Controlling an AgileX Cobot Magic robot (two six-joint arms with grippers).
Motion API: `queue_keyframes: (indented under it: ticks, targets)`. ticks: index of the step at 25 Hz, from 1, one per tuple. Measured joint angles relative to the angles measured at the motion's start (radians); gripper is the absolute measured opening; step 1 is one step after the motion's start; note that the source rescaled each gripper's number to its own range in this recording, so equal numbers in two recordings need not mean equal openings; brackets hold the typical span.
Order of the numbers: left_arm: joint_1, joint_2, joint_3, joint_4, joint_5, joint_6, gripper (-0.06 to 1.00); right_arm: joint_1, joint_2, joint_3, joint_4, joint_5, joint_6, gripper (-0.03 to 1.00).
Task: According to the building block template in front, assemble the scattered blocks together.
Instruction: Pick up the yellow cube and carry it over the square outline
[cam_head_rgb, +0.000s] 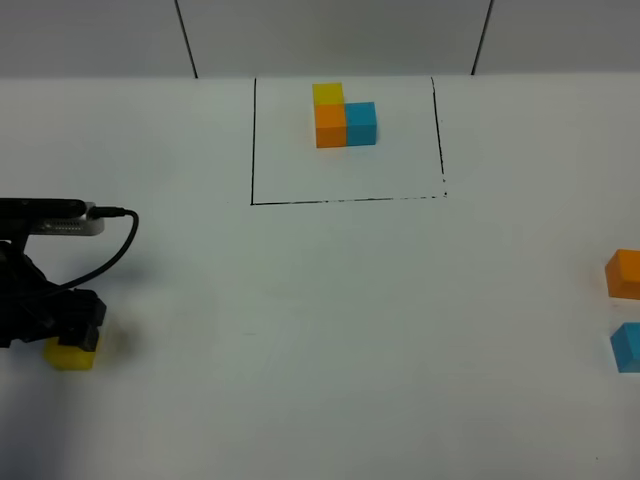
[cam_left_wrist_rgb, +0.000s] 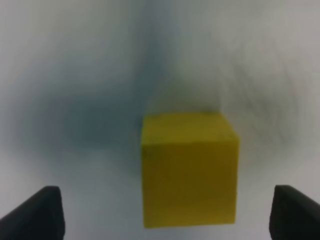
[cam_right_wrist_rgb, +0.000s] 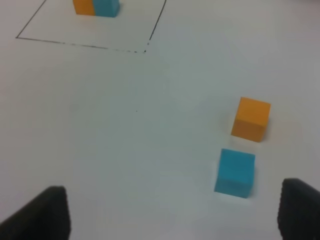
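Exterior high gives me the desk, with the template inside its black outline toward the far edge. My left gripper sits over the yellow block by the left edge, jaws wide, straddling it without touching. My right gripper gapes empty. By the right edge lie the orange block and blue block, apart.

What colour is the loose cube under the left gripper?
Yellow. The small plain cube shows best in the left wrist view.
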Motion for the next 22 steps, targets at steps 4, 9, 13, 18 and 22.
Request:
queue_keyframes:
  ticks: [4, 9, 13, 18, 22]
  targets:
    - [-0.010, 0.060, 0.000, 0.000, -0.009, -0.002, 0.78, 0.000, 0.000, 0.000, 0.000, 0.000, 0.000, 0.71]
    - [-0.010, 0.117, 0.000, 0.000, -0.052, -0.013, 0.75, 0.000, 0.000, 0.000, 0.000, 0.000, 0.000, 0.71]
    - [-0.010, 0.137, 0.000, 0.000, -0.066, -0.022, 0.51, 0.000, 0.000, 0.000, 0.000, 0.000, 0.000, 0.71]
    - [-0.012, 0.137, -0.043, -0.007, 0.017, -0.023, 0.00, 0.000, 0.000, 0.000, 0.000, -0.001, 0.000, 0.71]
    - [-0.059, 0.123, -0.159, 0.013, 0.172, 0.040, 0.00, 0.000, 0.000, 0.000, 0.000, -0.001, 0.000, 0.71]
